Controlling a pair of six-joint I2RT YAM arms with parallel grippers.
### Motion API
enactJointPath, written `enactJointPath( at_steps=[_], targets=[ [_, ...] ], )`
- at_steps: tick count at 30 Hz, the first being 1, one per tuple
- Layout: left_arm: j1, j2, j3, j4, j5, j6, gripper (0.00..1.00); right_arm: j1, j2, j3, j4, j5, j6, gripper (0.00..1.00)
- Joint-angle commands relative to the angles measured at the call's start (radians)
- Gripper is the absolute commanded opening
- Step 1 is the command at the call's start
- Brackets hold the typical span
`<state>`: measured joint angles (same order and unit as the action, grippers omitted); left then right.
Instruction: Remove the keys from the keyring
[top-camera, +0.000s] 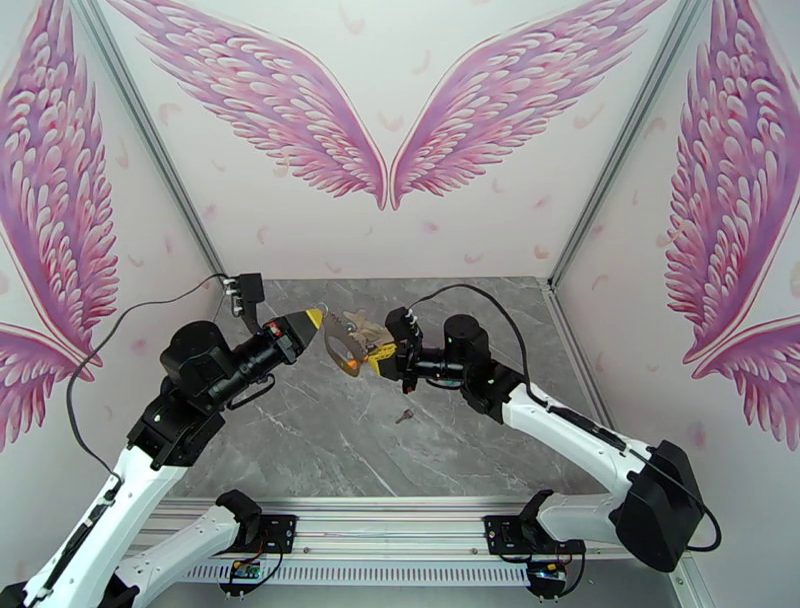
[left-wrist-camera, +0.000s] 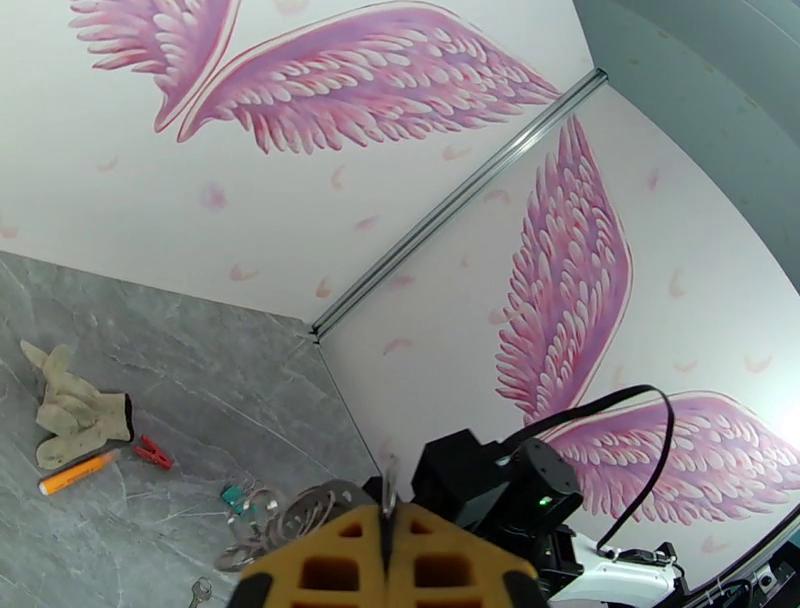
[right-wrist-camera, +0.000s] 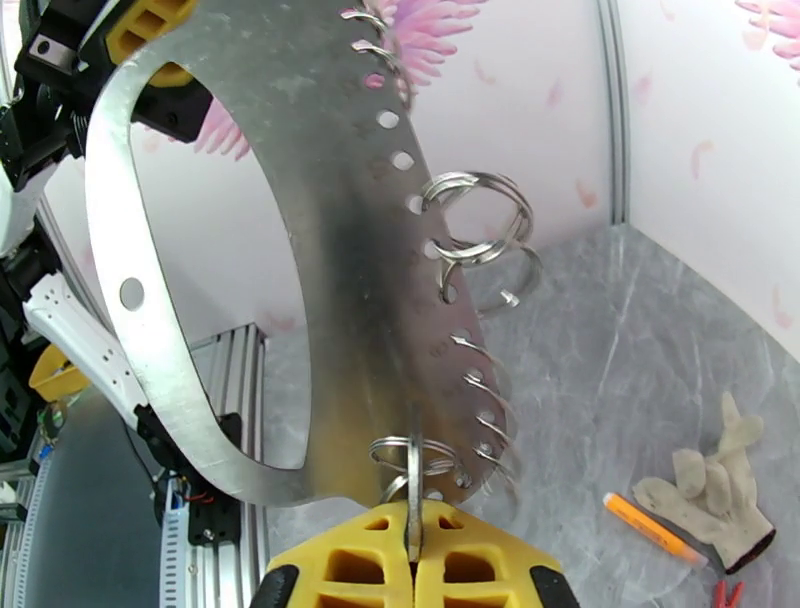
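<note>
The keyring (top-camera: 343, 342) hangs in the air between my two grippers, above the back of the table. In the right wrist view it is a flat grey metal oval loop (right-wrist-camera: 340, 250) with a row of holes, and several small wire rings (right-wrist-camera: 480, 215) sit in them. My left gripper (top-camera: 318, 322) is shut on the loop's far end, which shows edge-on between its yellow fingers (left-wrist-camera: 388, 512). At the near end my right gripper (right-wrist-camera: 412, 520) is shut on a thin key (right-wrist-camera: 412, 470) hanging from a small ring. One loose key (top-camera: 403, 416) lies on the table below.
A beige glove (left-wrist-camera: 75, 415), an orange pen (left-wrist-camera: 78, 472), a small red object (left-wrist-camera: 152, 452) and a teal one (left-wrist-camera: 235, 497) lie on the grey table near the middle of the back edge. Winged walls close in the back and both sides.
</note>
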<state>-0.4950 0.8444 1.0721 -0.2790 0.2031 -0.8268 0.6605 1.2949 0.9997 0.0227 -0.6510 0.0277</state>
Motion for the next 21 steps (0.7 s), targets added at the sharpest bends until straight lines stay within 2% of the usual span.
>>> enactJointPath(
  at_steps=[1,4,8,13,18,21],
  targets=[
    [0.023,-0.042,-0.091,0.019,-0.041,-0.045,0.10,-0.002,-0.021,0.079,-0.156,0.052,-0.043,0.00],
    [0.038,-0.080,-0.193,0.065,-0.056,-0.092,0.15,-0.002,-0.014,0.128,-0.229,0.066,-0.043,0.00],
    [0.049,-0.101,-0.264,0.006,-0.072,-0.099,0.26,-0.002,-0.015,0.180,-0.297,0.094,-0.019,0.00],
    [0.059,-0.129,-0.292,-0.127,-0.117,-0.015,0.39,-0.002,-0.035,0.200,-0.351,0.165,0.030,0.00],
    [0.071,-0.130,-0.292,-0.198,-0.129,0.085,0.43,0.006,-0.038,0.236,-0.430,0.207,0.068,0.00],
    [0.072,-0.129,-0.273,-0.259,-0.192,0.154,0.46,0.005,-0.048,0.254,-0.470,0.247,0.098,0.00]
  ],
)
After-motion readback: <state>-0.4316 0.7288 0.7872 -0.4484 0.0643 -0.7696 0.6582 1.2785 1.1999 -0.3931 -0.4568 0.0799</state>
